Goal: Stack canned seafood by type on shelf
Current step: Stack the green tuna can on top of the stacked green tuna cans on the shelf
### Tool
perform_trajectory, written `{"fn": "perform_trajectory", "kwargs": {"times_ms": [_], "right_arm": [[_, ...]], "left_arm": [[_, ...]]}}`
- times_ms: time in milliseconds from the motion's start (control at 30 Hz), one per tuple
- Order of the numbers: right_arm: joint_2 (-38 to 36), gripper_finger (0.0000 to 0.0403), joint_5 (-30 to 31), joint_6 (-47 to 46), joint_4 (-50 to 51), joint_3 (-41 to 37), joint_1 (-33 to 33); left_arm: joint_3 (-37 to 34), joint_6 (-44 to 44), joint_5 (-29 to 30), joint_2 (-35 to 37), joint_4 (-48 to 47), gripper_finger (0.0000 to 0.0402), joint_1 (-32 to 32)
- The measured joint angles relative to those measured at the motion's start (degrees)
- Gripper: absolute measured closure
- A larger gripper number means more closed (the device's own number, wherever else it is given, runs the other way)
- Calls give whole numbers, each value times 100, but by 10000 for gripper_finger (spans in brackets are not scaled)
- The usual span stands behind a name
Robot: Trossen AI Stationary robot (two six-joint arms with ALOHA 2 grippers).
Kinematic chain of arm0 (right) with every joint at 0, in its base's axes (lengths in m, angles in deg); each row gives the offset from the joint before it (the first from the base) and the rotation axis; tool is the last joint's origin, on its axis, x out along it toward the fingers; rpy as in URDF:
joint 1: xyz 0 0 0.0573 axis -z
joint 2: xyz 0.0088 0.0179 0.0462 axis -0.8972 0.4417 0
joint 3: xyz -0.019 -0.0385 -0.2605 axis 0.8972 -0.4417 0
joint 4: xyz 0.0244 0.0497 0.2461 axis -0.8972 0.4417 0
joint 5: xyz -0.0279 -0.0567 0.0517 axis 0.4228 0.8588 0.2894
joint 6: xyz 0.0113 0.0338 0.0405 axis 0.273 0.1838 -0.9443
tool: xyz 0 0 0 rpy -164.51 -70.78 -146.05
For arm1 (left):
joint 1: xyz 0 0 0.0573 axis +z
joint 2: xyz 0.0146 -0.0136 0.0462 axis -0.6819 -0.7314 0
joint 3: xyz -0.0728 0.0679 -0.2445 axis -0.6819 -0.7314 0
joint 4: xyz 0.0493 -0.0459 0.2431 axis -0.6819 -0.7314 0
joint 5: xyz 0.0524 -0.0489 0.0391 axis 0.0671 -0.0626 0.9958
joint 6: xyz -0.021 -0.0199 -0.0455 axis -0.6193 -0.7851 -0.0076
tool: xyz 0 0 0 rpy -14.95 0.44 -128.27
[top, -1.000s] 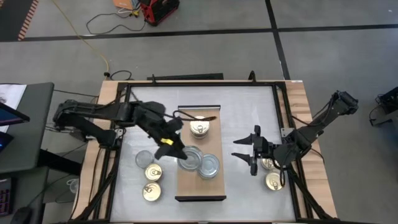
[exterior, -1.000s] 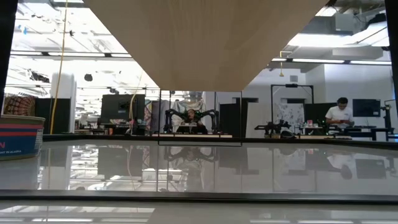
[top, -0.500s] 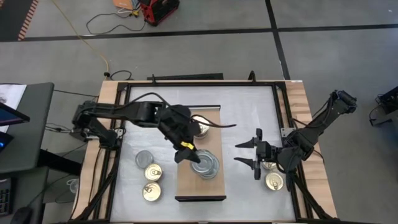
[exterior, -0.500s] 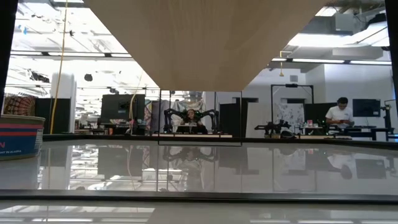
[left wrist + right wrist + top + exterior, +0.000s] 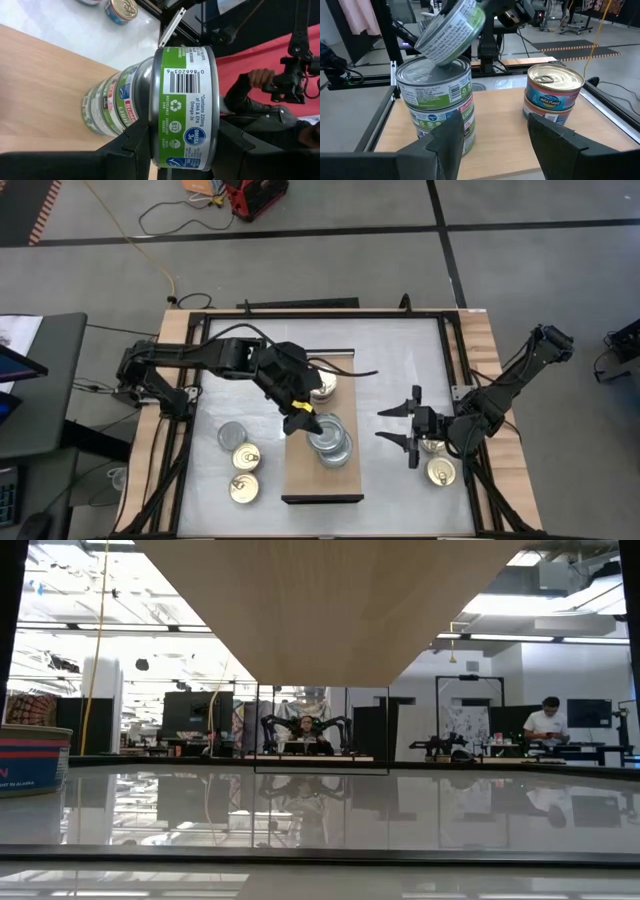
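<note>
My left gripper point(image 5: 305, 423) point(image 5: 182, 150) is shut on a green-label, silver-lidded tin point(image 5: 185, 107) point(image 5: 452, 32). It hovers over the stack of similar tins point(image 5: 332, 445) point(image 5: 434, 95) standing on the light-wood shelf point(image 5: 300, 470). A short stack of gold-lidded tins point(image 5: 320, 386) point(image 5: 554, 92) stands farther back on the shelf. Loose tins lie on the white table: a silver one point(image 5: 232, 435) and two gold ones point(image 5: 246, 457) point(image 5: 243, 488) on the left, two gold ones point(image 5: 432, 444) point(image 5: 441, 471) on the right. My right gripper point(image 5: 402, 428) point(image 5: 495, 145) waits open, right of the shelf. My left gripper pinches the tin by its flat ends, one finger point(image 5: 132, 147) on each. It comes slanting down from the table's left. The tin is lifted clear and tilted, its low edge point(image 5: 445, 62) just over the stack's top lid; whether they touch I cannot tell.
The table's dark frame point(image 5: 200, 380) runs around the white top. In the low view, a red-and-blue-labelled tin point(image 5: 30, 760) sits at the left edge and light wood point(image 5: 270, 610) fills the top. People and other equipment show in the room behind.
My left gripper has carried the tin toward the table's right, from beside the green stack to over its top, turning as it went. My right gripper has barely moved, staying open.
</note>
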Motion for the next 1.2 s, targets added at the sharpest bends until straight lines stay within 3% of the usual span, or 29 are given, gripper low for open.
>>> {"fn": "perform_trajectory", "kwargs": {"times_ms": [167, 467, 833, 1200], "right_arm": [[19, 159, -1, 124, -315, 0, 2], [766, 159, -246, 1920, -2403, 68, 92], [1520, 159, -254, 2390, -2402, 904, 181], [1613, 159, -247, 2402, -2279, 1137, 165]], "left_arm": [[-9, -50, 30, -15, 14, 216, -52], [-9, 61, 176, -13, 55, 195, -54], [-11, 321, 436, -11, 130, 195, -54], [128, 1046, 677, -4, 239, 196, -30]]}}
